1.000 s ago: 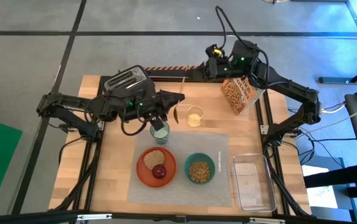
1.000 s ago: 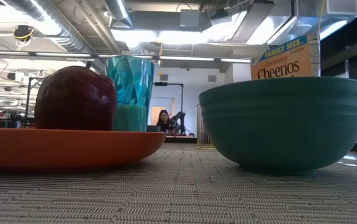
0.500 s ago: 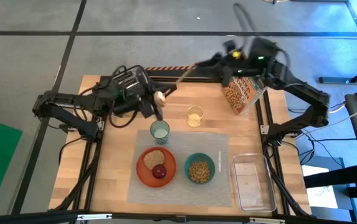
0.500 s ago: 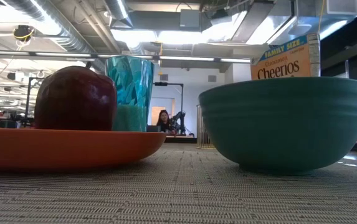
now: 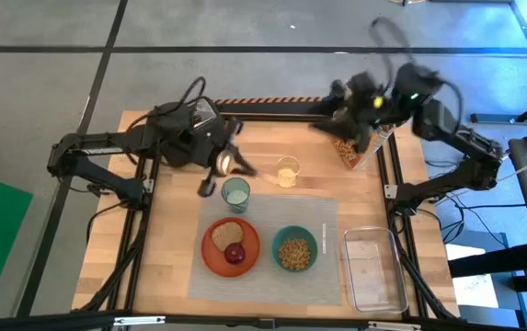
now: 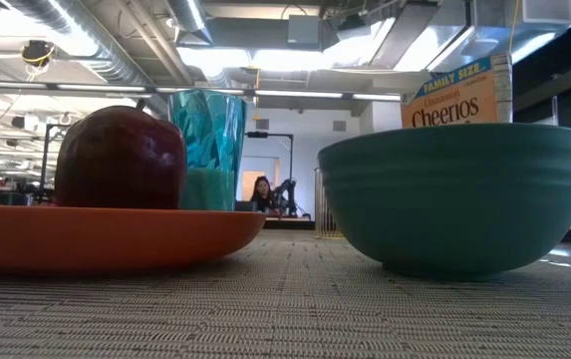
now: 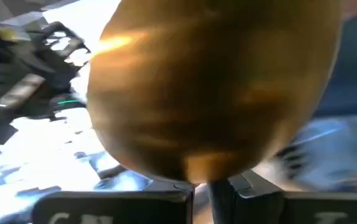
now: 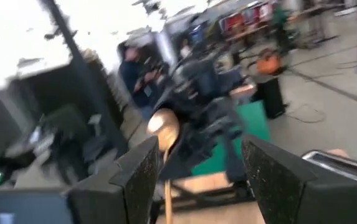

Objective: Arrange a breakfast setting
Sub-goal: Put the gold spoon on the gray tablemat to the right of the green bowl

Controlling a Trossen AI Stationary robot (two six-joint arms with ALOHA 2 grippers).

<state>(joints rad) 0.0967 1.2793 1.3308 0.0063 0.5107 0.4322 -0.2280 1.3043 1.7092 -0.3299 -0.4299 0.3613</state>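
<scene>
Low view first: the setting is almost laid, the spoon is up in the air

Nearest to me, the grey placemat (image 6: 285,309) carries the orange plate (image 6: 116,239) with the toast slice (image 5: 229,232) and the red fruit (image 6: 121,158). The teal bowl (image 6: 454,189) sits beside the plate. Behind them the green glass (image 5: 236,192) stands at the far edge of the mat. Just behind the glass, above the bare wood, is the left gripper (image 7: 212,198). Its two fingers are closed on the thin handle of the gold spoon (image 7: 212,87), close to the neck, and the spoon's round bowl stands out past the fingertips. I judge the spoon to be light, stiff, smooth metal, so it may turn or slip between the pads. A hold on the flat handle, not on the round part, seems safest. Farther off, at the back right of the table by the cereal box (image 5: 353,147), the right gripper (image 8: 194,180) moves with its fingers apart, gripping nothing
</scene>
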